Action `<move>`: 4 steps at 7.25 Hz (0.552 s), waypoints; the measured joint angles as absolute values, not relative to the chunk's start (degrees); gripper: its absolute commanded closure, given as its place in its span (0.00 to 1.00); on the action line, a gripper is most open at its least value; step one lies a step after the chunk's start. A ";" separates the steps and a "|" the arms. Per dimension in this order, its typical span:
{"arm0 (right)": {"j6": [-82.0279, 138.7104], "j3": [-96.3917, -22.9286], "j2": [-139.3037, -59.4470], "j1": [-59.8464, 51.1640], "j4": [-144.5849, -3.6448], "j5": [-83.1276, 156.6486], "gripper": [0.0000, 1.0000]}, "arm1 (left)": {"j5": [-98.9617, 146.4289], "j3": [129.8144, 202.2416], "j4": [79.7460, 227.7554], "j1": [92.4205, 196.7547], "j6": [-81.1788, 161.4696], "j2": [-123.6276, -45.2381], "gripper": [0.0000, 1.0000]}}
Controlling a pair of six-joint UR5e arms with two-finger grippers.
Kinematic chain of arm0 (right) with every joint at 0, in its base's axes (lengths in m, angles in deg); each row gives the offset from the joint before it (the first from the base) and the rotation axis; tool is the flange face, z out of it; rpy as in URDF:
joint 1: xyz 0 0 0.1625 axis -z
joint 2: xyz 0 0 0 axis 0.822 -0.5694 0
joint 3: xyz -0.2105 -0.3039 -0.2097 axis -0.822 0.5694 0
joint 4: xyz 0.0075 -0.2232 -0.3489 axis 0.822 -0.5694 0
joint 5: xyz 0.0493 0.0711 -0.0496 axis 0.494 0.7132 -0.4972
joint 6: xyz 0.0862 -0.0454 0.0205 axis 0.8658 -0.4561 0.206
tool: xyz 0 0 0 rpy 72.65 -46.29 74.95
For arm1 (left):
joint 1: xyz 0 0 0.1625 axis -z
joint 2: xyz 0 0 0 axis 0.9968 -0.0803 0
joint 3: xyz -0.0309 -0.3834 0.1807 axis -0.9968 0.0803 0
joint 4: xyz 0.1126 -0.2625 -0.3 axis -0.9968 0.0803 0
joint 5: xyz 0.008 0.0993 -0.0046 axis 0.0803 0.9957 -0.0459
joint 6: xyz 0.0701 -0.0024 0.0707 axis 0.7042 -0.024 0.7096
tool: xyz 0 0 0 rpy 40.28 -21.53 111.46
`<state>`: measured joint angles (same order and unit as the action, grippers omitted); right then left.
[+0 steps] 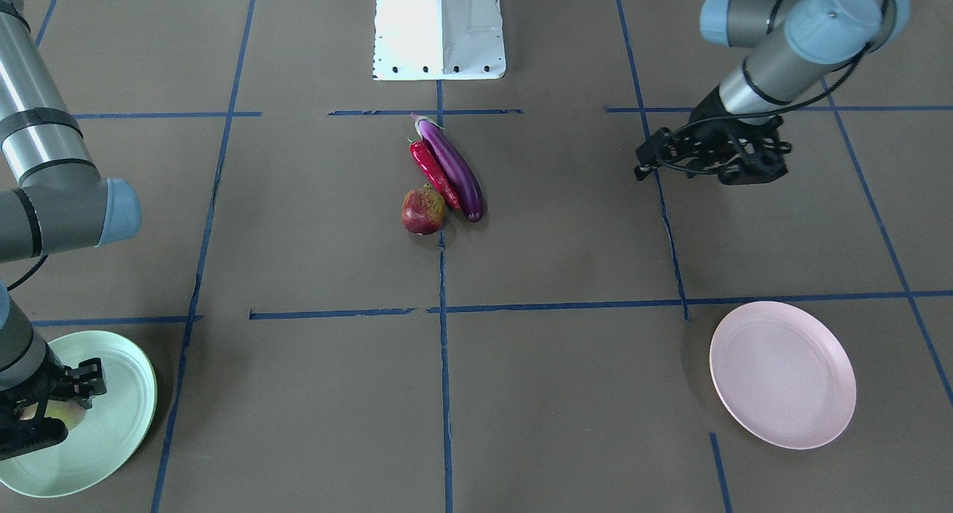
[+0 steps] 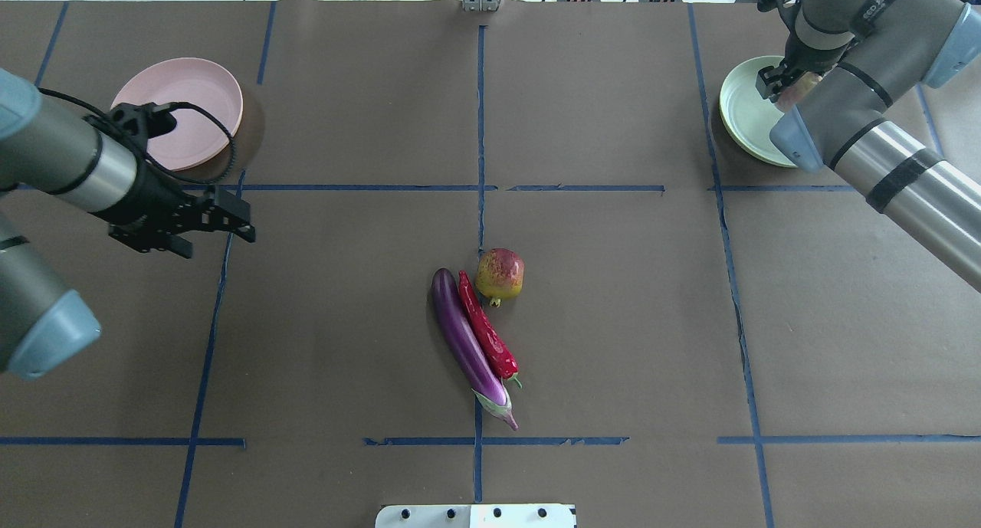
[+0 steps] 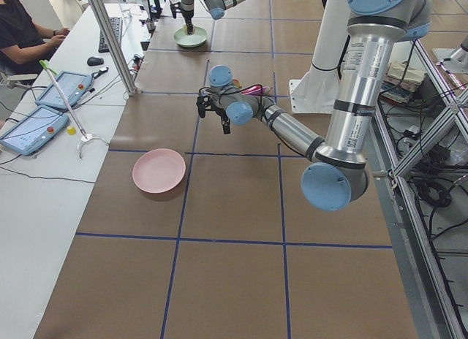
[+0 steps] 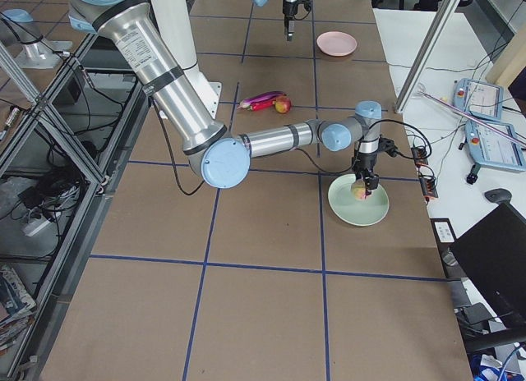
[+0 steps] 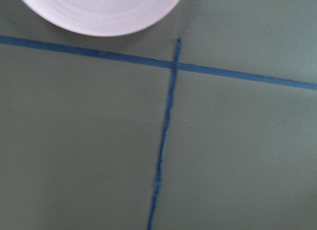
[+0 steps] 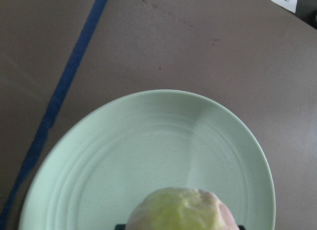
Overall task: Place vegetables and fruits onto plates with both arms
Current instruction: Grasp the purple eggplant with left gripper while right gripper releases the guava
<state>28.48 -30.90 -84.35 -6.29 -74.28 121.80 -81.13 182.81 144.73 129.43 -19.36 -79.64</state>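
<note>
Pale fruit (image 6: 178,210) clamped in right gripper (image 1: 58,409) over green plate (image 6: 148,141): lower until seated, then release gently; left gripper (image 2: 207,225) fingers apart, empty.

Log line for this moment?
right fingers: gripping pale green-pink lumpy fruit over mint green plate | left fingers: open, empty | pink plate: empty

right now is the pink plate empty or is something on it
Empty: the pink plate shows a bare surface in the front-facing and overhead views; the right gripper holds the pale fruit at the green plate.
</note>
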 measured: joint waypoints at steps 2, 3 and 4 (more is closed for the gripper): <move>28.46 -30.00 -84.43 -6.62 -72.87 121.95 0.00 | -71.68 178.09 144.70 118.17 -33.90 -90.14 0.01; 28.54 -30.37 -84.35 -6.62 -72.71 122.17 0.00 | -67.95 174.54 144.70 114.37 -39.00 -94.76 0.04; 28.63 -30.91 -84.26 -6.61 -72.67 122.31 0.00 | -64.89 171.87 144.74 111.86 -42.11 -97.62 0.13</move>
<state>28.63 -30.91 -84.26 -6.61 -72.67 122.31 -64.89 171.87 144.74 111.86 -42.11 -97.62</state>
